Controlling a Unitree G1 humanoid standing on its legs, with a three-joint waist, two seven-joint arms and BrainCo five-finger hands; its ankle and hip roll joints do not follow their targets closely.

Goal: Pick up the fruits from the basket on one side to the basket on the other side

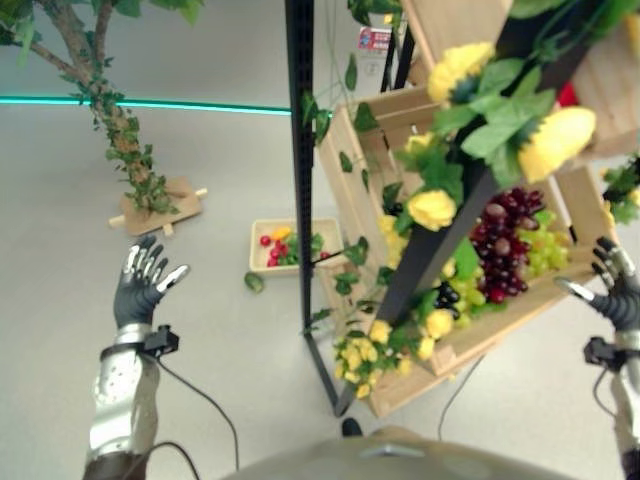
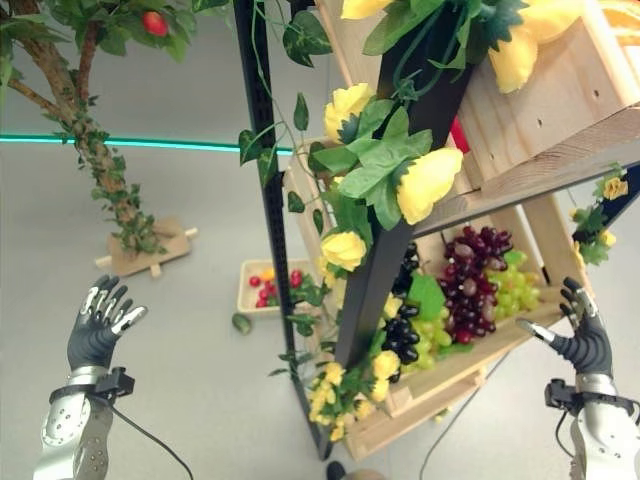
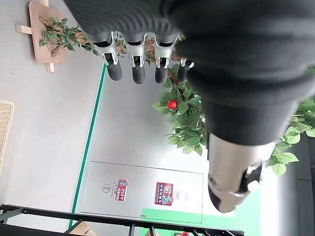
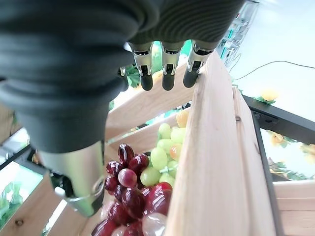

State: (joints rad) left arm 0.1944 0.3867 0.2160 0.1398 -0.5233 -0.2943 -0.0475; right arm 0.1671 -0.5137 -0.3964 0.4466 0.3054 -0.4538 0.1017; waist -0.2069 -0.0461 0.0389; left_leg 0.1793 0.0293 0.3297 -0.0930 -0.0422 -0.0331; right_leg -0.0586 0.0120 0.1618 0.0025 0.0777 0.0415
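A tilted wooden crate (image 1: 470,345) on a black rack holds dark red grapes (image 1: 505,250), green grapes (image 1: 545,255) and black grapes (image 2: 400,335). A low wicker basket (image 1: 262,232) on the floor behind the rack holds small red and yellow fruits (image 1: 275,248). My right hand (image 1: 615,285) hangs open just right of the crate, holding nothing; in its wrist view its fingers (image 4: 167,73) sit by the crate's wooden wall (image 4: 216,162), with the red grapes (image 4: 133,194) below. My left hand (image 1: 140,285) is raised open and empty over the bare floor at the left.
The black rack post (image 1: 305,200) stands between the two hands, hung with yellow flowers (image 1: 555,140) and leaves. An artificial tree (image 1: 110,110) on a wooden base (image 1: 160,210) stands at the back left, with a red fruit (image 3: 171,104) among its leaves. A small green vegetable lies by the basket.
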